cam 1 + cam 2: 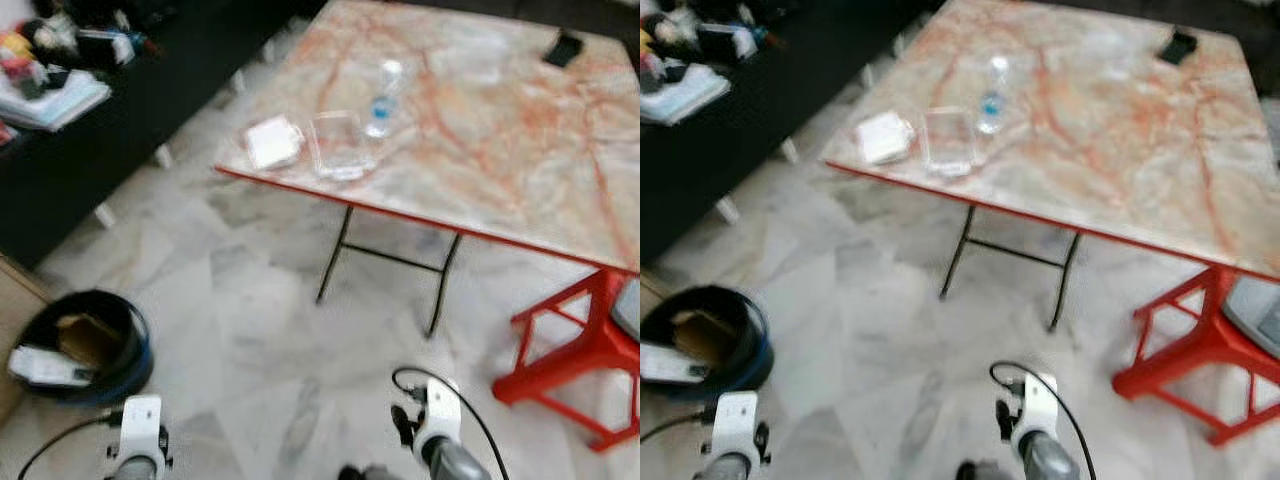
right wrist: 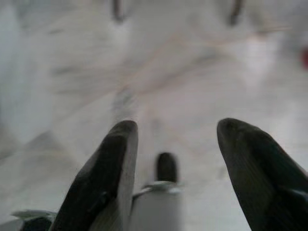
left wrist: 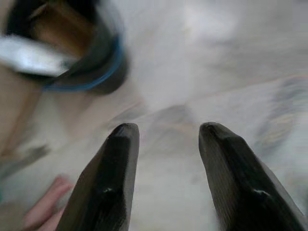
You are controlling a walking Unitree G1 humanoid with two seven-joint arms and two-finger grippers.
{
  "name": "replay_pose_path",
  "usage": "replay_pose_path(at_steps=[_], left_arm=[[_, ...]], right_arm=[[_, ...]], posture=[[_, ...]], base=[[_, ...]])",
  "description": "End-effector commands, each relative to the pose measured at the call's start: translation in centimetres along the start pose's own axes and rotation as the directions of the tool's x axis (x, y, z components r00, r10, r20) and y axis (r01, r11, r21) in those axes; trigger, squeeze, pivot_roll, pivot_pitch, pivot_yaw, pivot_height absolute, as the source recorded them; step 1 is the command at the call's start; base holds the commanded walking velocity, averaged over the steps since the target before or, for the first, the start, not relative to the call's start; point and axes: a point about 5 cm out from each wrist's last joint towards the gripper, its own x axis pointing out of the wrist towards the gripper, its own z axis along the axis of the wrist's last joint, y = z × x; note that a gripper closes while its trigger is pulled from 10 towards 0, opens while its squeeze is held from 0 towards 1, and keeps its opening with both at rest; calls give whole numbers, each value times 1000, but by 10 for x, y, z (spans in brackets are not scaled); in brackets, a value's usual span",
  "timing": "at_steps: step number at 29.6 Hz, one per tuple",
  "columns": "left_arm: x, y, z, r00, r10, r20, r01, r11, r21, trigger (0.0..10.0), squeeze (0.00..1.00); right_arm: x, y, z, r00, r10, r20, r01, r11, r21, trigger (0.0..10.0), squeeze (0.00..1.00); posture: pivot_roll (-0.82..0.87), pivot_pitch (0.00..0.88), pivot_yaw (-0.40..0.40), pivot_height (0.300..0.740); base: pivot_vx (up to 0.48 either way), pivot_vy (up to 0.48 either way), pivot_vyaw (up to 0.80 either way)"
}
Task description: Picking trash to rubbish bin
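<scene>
Both hands (image 3: 163,139) (image 2: 175,139) empty, fingers apart, above floor; bottle (image 1: 381,98) label blurred, perhaps blue, unreadable.

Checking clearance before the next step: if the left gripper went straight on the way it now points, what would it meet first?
Probably the bare marble floor. The open left gripper points down at it; the rubbish bin lies off to one side of that line.

Silver arms with white wrist housings, looping black cables and seemingly matte black pincer fingers (image 3: 110,183).
</scene>
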Motion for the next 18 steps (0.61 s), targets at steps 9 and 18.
replay_pose_path(at_steps=[9, 18], left_arm=[[-1, 6, -4, 1000, 4, -6, -4, 1000, 24, 10000, 0], [9, -16, 61, 959, -67, 275, 52, 997, 63, 10000, 0]], right_arm=[[-1, 3, -5, 1000, 4, -4, -3, 1000, 13, 10000, 0], [7, 17, 39, 984, 63, 169, -60, 998, -26, 10000, 0]], posture=[[134, 188, -20, 740], [132, 175, -15, 740]], base=[[0, 0, -51], [0, 0, 0]])
